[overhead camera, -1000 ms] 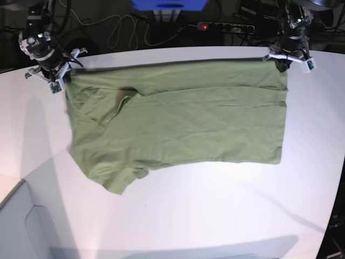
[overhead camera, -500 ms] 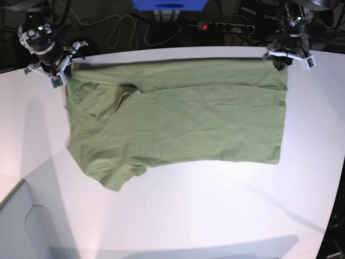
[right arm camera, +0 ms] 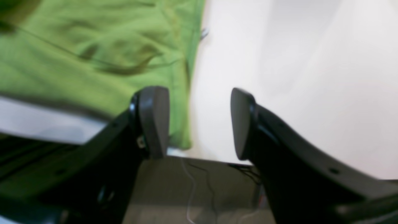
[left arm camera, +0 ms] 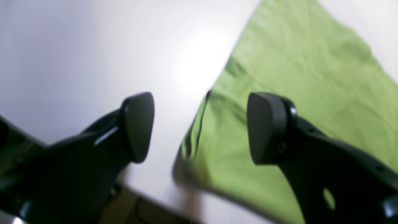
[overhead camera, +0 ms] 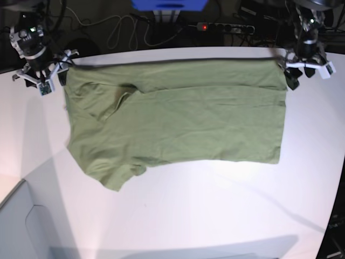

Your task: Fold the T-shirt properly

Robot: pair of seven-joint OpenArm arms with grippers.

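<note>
White table under bright overhead light, dark floor with cables and a power strip behind its far edge; glare patch on the near part of the table.

Left tool: fingers spread wide, nothing between them; in the left wrist view the cloth's corner and edge lie below the gap, one finger over bare table, the other over cloth; contact with the cloth cannot be told from the blur. In the base view this tool sits just off the shirt's far corner on that view's right.

Right tool: also wide apart and empty; cloth edge runs under the inner finger, bare table under the outer one. In the base view it stands just beside the far corner on the view's left, apart from the cloth as far as can be seen.

T-shirt: olive-green, plain, soft knit with fine wrinkles; lies flat mid-table, long axis running across the base view, sleeve and shoulder end toward the right arm, straight hem toward the left arm; appears already doubled once along its length, a fold line visible near the far edge.

Judgement: each arm is nearest its own far corner; the next fold likely needs the short ends brought together along the long axis, so fresh grips are required.
</note>
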